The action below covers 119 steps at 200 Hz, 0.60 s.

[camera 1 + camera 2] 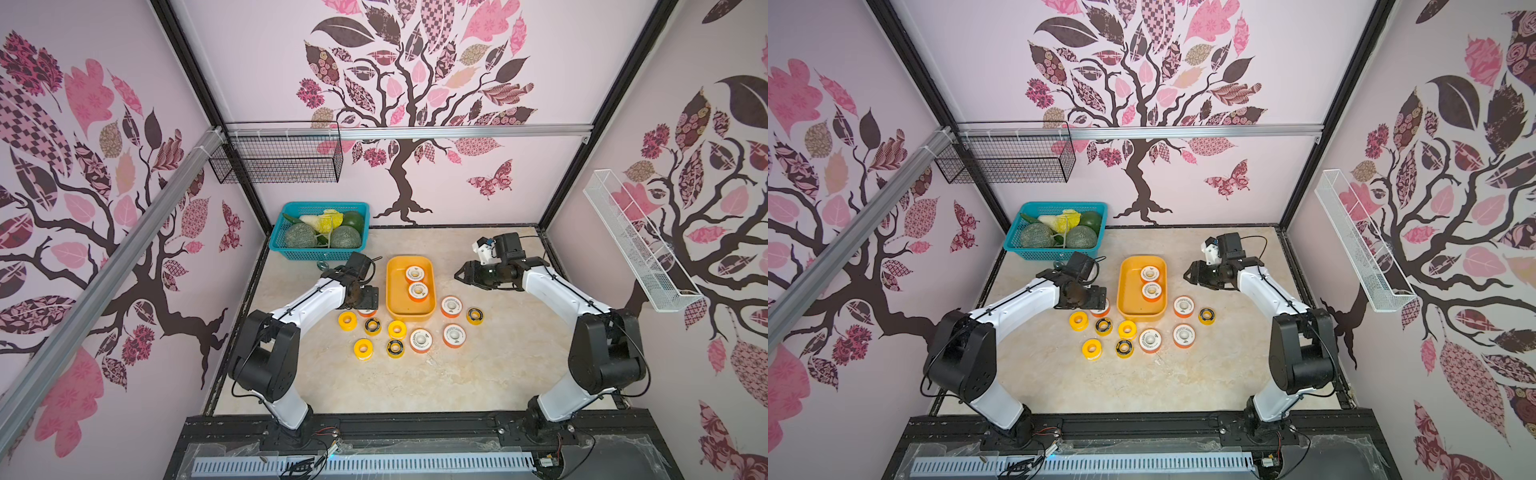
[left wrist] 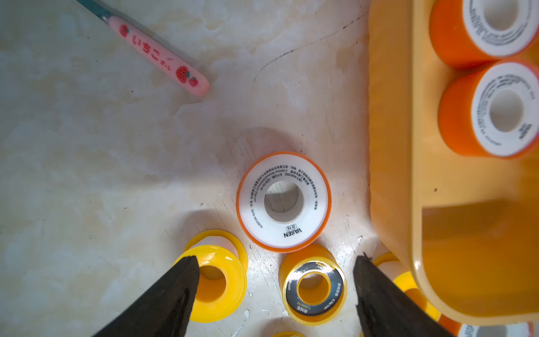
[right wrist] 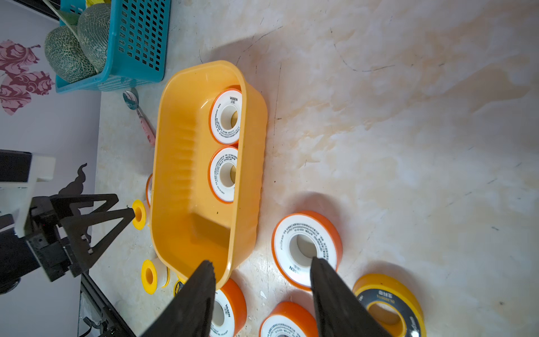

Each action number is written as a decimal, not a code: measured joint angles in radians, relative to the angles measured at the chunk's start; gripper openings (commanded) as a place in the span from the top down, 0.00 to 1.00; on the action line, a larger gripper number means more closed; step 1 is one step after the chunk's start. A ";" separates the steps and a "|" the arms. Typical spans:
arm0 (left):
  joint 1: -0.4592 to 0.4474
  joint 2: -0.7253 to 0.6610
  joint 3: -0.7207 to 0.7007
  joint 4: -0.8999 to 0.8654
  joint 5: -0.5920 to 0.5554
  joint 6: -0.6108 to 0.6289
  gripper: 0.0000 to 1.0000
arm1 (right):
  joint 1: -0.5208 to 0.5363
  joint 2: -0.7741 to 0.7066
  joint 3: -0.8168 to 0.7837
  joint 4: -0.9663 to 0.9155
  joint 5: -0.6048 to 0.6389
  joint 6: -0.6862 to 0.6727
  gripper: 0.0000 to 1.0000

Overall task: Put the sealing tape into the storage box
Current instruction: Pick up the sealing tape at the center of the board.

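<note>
Left gripper (image 2: 277, 257), jaws spread, half-hides an orange sealing tape roll (image 2: 283, 201) just left of the storage box (image 1: 409, 316), which holds two such rolls (image 1: 418, 291). Right gripper (image 3: 261, 261): spread, empty, at right.

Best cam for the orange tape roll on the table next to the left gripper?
Left wrist: the orange tape roll lies flat, whole, label readable, ahead of the open left gripper. In both top views the gripper hides most of it. Right wrist shows only a sliver behind the storage box.
</note>
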 measured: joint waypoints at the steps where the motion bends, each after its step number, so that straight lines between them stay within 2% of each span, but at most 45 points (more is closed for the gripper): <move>1: -0.001 0.003 0.001 0.000 0.000 0.000 0.11 | 0.000 0.000 0.000 0.000 0.000 0.000 0.43; 119: -0.006 0.167 0.072 0.006 0.019 0.046 0.11 | 0.000 0.014 -0.013 0.007 -0.023 0.000 0.42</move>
